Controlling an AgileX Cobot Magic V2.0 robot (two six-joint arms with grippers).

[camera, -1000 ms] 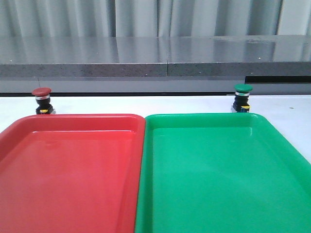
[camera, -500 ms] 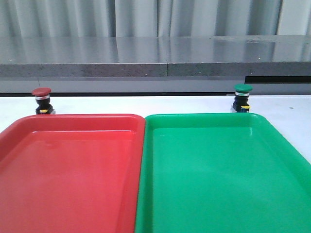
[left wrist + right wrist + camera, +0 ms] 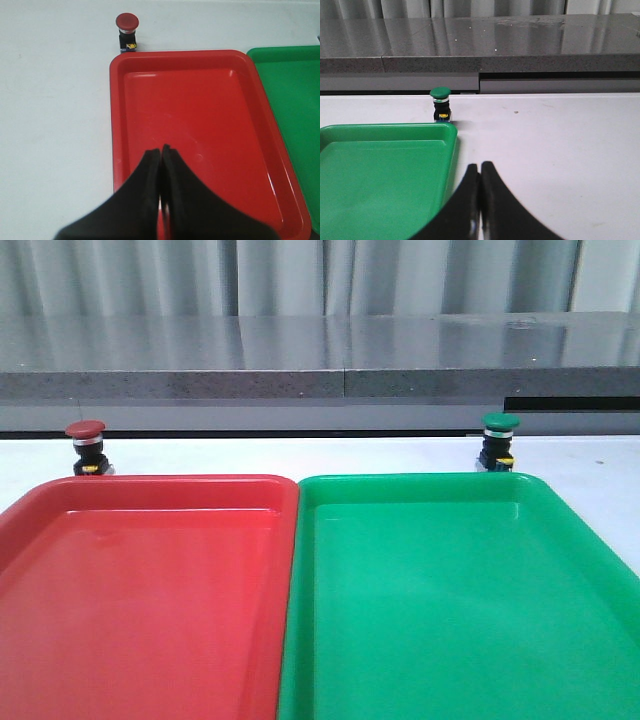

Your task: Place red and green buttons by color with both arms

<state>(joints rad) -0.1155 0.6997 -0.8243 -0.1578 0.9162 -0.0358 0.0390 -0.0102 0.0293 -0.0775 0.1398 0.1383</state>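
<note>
Both jaws pressed together, empty; neither arm visible from front; green tray (image 3: 295,100) cut off.

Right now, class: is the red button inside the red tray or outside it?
Outside. The red button stands upright on the white table just beyond the far left corner of the red tray, whose inside holds nothing.

Low forward front view; wrist views above, sharing green tray (image 3: 450,580).
</note>
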